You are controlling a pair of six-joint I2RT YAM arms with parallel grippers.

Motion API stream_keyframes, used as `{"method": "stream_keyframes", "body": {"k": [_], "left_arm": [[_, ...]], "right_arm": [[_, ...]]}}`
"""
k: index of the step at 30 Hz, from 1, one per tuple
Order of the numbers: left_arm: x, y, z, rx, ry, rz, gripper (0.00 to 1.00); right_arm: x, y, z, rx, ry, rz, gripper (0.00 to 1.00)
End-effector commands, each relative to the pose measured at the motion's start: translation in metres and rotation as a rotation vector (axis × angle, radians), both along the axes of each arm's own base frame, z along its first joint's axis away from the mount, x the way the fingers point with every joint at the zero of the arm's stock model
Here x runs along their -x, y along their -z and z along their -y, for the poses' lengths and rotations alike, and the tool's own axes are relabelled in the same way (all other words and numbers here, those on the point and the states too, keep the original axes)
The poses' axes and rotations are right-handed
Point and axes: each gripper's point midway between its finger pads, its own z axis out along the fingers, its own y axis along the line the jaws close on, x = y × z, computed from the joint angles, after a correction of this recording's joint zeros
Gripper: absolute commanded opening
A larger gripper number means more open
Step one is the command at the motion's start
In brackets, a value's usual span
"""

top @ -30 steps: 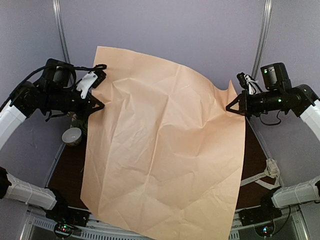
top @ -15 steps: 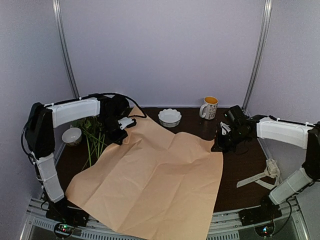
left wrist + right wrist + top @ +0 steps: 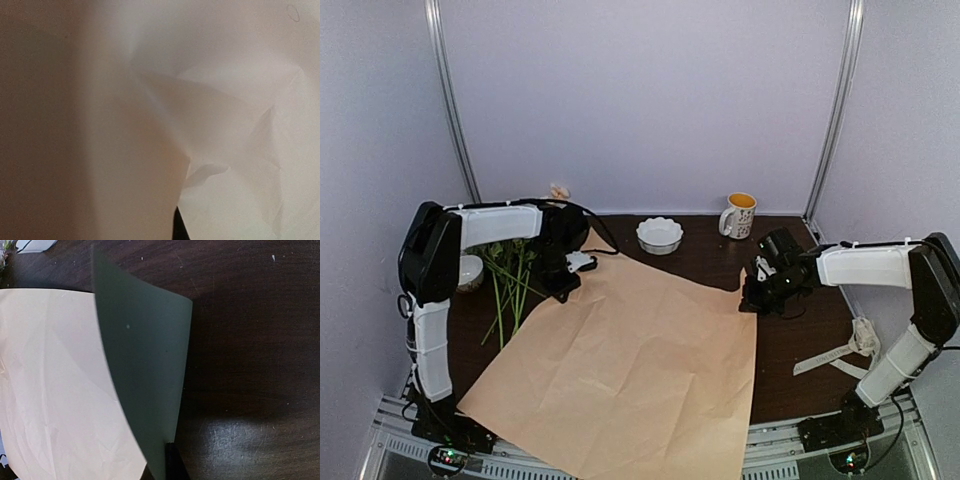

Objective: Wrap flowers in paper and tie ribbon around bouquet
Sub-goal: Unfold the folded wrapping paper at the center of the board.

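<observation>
Your left gripper point(image 3: 563, 284) and right gripper point(image 3: 748, 300) each pinch a far corner of the paper point(image 3: 630, 370); lower both together, taut, so it lies flat on the table point(image 3: 800, 330).

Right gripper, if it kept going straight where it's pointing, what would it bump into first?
The paper, most likely: the right gripper pinches its corner in shut jaws, and the green underside curls up just ahead. Behind that is the dark table; how near is unclear.
</observation>
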Motion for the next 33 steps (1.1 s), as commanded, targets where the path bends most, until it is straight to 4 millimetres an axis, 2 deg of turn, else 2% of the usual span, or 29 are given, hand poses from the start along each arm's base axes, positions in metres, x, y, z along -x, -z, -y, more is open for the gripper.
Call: {"method": "stream_keyframes", "body": {"k": [1, 8, 12, 14, 15, 17, 19, 22, 26, 28, 30, 32, 33], "left_arm": [[-0.029, 0.005, -0.009, -0.013, -0.038, 0.031, 0.00], [-0.067, 0.006, -0.004, -0.020, -0.039, 0.098, 0.00], [-0.078, 0.008, -0.006, -0.028, -0.040, 0.110, 0.00], [-0.078, 0.008, -0.008, -0.027, -0.050, 0.106, 0.10], [-0.077, 0.008, -0.008, -0.022, -0.055, 0.105, 0.22], [-0.076, 0.006, -0.009, -0.012, -0.058, 0.113, 0.35], [-0.078, -0.004, -0.007, 0.012, -0.066, 0.147, 0.40], [-0.086, -0.031, -0.004, 0.060, -0.078, 0.227, 0.52], [-0.102, -0.066, -0.007, 0.092, -0.107, 0.362, 0.63], [-0.108, -0.081, -0.010, 0.114, -0.134, 0.414, 0.65], [-0.113, -0.097, -0.015, 0.153, -0.181, 0.464, 0.66], [-0.117, -0.111, -0.023, 0.201, -0.252, 0.514, 0.66], [-0.115, -0.109, -0.030, 0.222, -0.310, 0.520, 0.65]], "right_arm": [[-0.011, -0.005, 0.003, 0.013, 0.046, 0.059, 0.00], [-0.022, 0.002, 0.009, 0.059, 0.072, 0.071, 0.00], [-0.026, 0.004, 0.007, 0.060, 0.075, 0.068, 0.00], [-0.026, 0.006, 0.006, 0.057, 0.076, 0.064, 0.00], [-0.025, 0.006, 0.007, 0.056, 0.078, 0.062, 0.00], [-0.023, 0.006, 0.006, 0.053, 0.078, 0.059, 0.00], [-0.021, 0.006, 0.007, 0.056, 0.080, 0.060, 0.01], [-0.021, 0.004, 0.009, 0.063, 0.085, 0.069, 0.04], [-0.020, 0.000, 0.014, 0.071, 0.105, 0.084, 0.10], [-0.019, -0.004, 0.017, 0.075, 0.118, 0.094, 0.18], [-0.018, -0.007, 0.023, 0.096, 0.136, 0.110, 0.32], [-0.017, -0.012, 0.031, 0.123, 0.159, 0.133, 0.41], [-0.016, -0.015, 0.037, 0.140, 0.173, 0.146, 0.43]]}}
